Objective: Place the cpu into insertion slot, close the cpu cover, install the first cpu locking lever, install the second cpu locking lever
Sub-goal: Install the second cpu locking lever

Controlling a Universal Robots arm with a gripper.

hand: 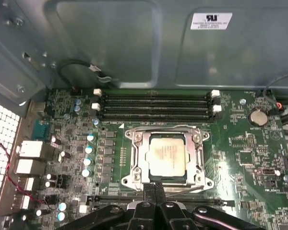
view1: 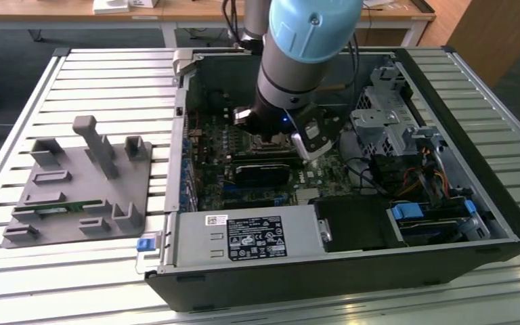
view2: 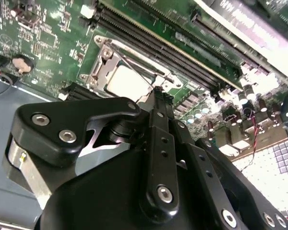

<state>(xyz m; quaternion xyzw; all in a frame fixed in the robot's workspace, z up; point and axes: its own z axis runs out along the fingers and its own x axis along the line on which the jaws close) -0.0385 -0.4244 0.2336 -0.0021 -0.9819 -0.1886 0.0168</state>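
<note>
While the arm reaches down into the open computer case at the centre of the exterior view, the gripper sits low over the motherboard. In the second wrist view the jaws are pressed together, holding nothing, their tip at the edge of the cpu cover. In the first wrist view the cpu lies in the insertion slot at the frame's centre, with the cover down around it.

Even daylight brightens the slatted table; inside the computer case it is dimmer. The second wrist view blurs toward its edges.
</note>
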